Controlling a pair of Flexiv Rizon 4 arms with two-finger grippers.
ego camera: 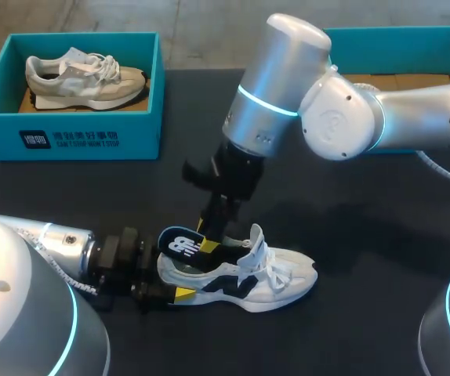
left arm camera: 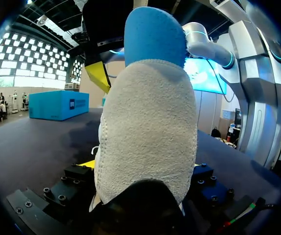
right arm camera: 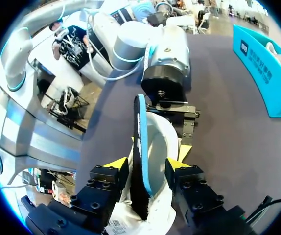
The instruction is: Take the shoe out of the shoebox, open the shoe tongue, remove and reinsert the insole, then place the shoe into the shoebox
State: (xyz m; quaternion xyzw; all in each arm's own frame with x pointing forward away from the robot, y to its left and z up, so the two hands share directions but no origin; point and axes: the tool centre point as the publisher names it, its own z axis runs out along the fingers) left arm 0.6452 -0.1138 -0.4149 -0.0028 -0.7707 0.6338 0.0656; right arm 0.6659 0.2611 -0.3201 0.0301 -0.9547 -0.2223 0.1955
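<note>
A white and navy shoe (ego camera: 268, 276) stands upright on the dark table, toe to the right. My left gripper (ego camera: 170, 277) is shut on its heel, one finger on each side. In the left wrist view the pale heel (left arm camera: 145, 137) fills the space between that gripper's (left arm camera: 143, 169) fingers. The blue insole (ego camera: 181, 245) sticks up out of the shoe's opening. My right gripper (ego camera: 212, 235) comes down from above. Its fingers straddle the insole (right arm camera: 140, 142) edge-on, and the right gripper (right arm camera: 148, 164) is open, with a gap showing at one finger.
A teal shoebox (ego camera: 68, 135) at the back left holds a beige shoe (ego camera: 84, 77). A second teal shoebox (ego camera: 413, 37) stands at the back right, partly hidden by my right arm. The left box (right arm camera: 263, 73) also shows far beyond the right gripper.
</note>
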